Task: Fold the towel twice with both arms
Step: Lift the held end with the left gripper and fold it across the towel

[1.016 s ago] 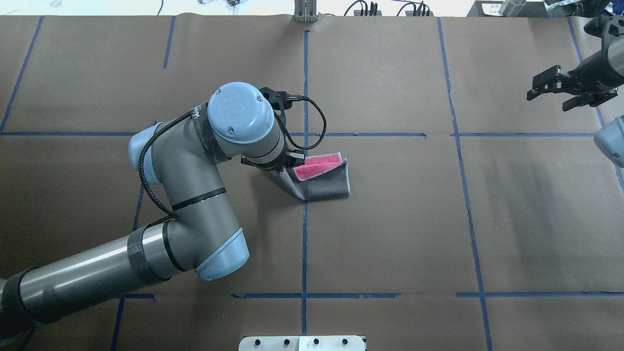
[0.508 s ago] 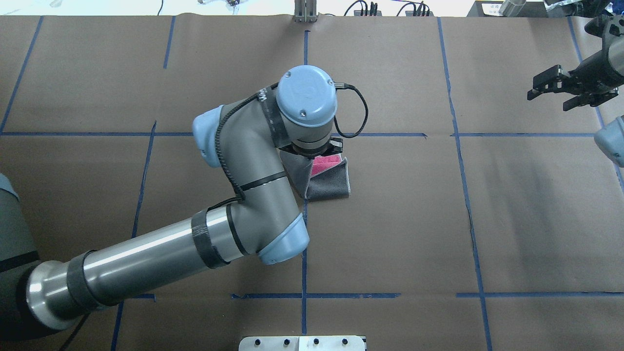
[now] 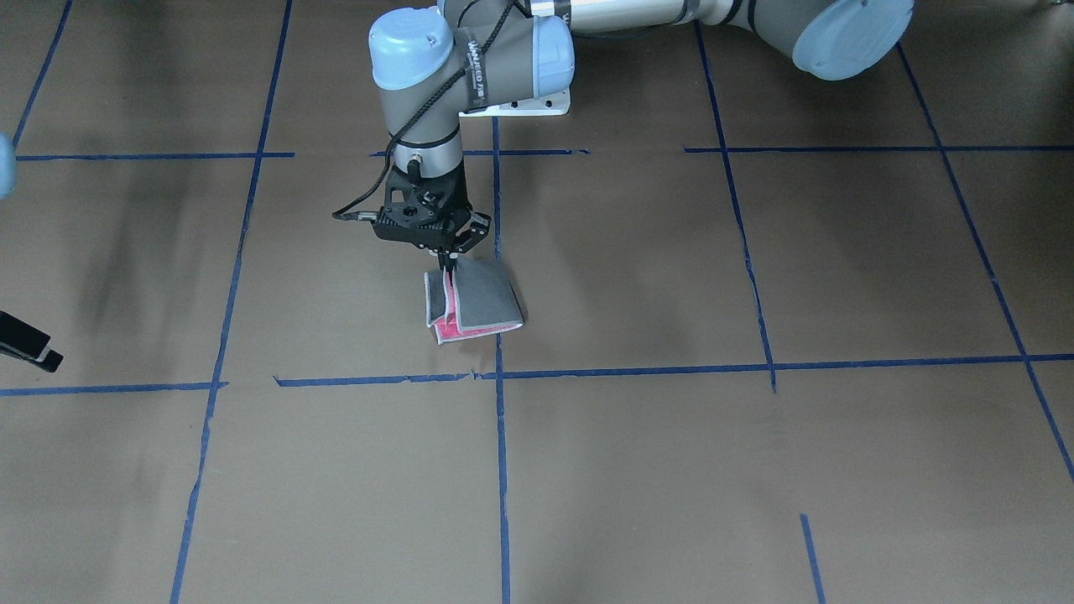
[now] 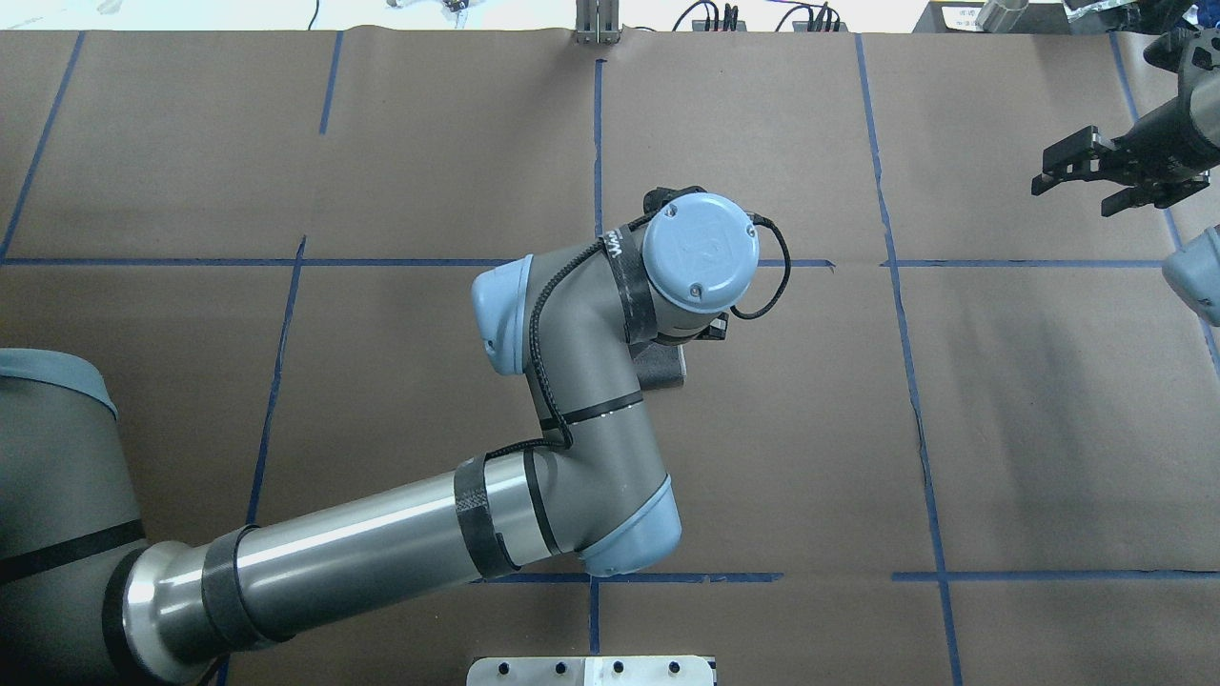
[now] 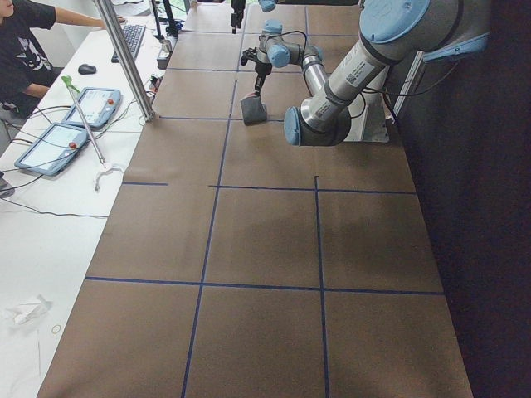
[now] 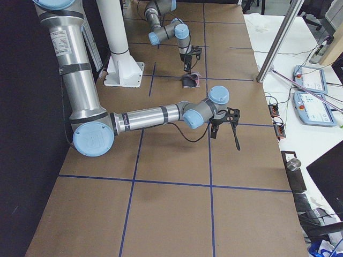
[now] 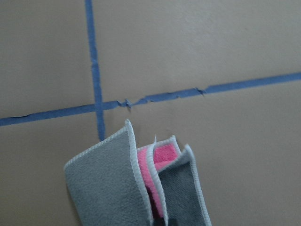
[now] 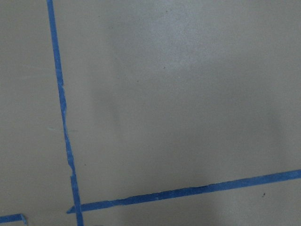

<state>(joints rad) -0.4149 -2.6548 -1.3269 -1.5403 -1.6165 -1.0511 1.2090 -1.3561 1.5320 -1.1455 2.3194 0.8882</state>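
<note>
Left gripper (image 3: 450, 262) is clamped on the top edge of the towel (image 3: 487, 306), which hangs folded, grey outside, over the table (image 3: 671, 470) middle beside the blue tape (image 3: 500, 394). Right gripper (image 4: 1082, 183) is well apart over the table, and its fingers look spread.

Nubby cloth towel (image 3: 482, 302); matt paper table (image 3: 755, 470)

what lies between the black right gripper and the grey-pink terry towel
In the overhead view, only bare brown paper tabletop and a blue tape line separate the right gripper from the towel.
</note>
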